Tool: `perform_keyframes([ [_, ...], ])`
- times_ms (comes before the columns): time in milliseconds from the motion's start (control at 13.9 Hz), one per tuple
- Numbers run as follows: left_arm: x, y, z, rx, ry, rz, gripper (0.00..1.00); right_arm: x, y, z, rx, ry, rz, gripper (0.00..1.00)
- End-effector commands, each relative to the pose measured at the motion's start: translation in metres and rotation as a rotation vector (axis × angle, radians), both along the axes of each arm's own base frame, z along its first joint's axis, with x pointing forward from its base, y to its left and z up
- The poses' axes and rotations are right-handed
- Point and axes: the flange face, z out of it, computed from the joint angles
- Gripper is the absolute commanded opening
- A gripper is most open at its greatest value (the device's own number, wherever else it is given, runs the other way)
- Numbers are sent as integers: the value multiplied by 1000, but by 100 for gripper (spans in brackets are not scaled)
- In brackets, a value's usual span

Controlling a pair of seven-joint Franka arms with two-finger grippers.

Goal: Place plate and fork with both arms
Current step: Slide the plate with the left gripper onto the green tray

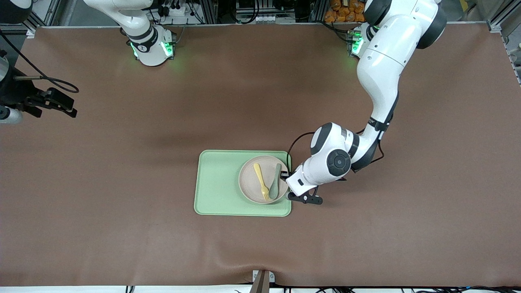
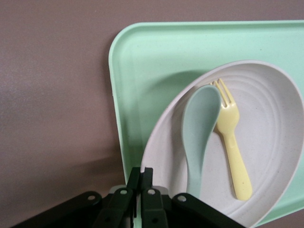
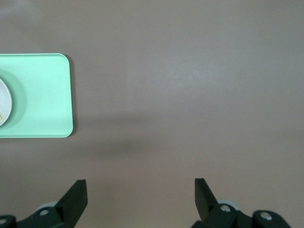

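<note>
Table cover (image 1: 122,195): brown mat, wrinkled at camera edge.
Back: aluminium framing (image 1: 498,24), black cables (image 1: 252,10).
Light: even, overhead.

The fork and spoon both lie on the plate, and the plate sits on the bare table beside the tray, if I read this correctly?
Not quite. The fork and spoon do lie on the plate, but the plate sits on the tray, toward the left arm's end of it, not on the bare table. The front view shows this.

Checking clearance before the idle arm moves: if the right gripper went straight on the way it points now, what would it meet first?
Probably just the bare table. The right gripper, open, points down at it; the green tray lies off to one side of that line.
</note>
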Motion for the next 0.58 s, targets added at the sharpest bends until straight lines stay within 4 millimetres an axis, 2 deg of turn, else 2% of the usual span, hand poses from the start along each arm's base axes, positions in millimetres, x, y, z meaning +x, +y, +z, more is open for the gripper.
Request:
perform_keyframes([
  [0, 3, -9, -4, 8, -24, -11, 0, -4, -2, 2, 22, -12, 3, 100],
  [72, 4, -8, -5, 7, -29, -10, 19, -4, 1, 3, 20, -15, 12, 100],
  [144, 3, -9, -9, 9, -25, -11, 76, -4, 2, 3, 17, -13, 14, 100],
  [216, 3, -9, -10, 9, -23, -5, 100, -4, 4, 2, 9, -12, 22, 100],
  [288, 0, -14, -7, 11, -26, -8, 100, -4, 7, 2, 8, -9, 20, 100],
  [432, 4, -9, 3, 35, -44, -9, 100, -7, 8, -2, 8, 19, 28, 100],
  [504, 4, -10, 18, 52, -63, -22, 100, -8, 9, -2, 10, 29, 33, 100],
])
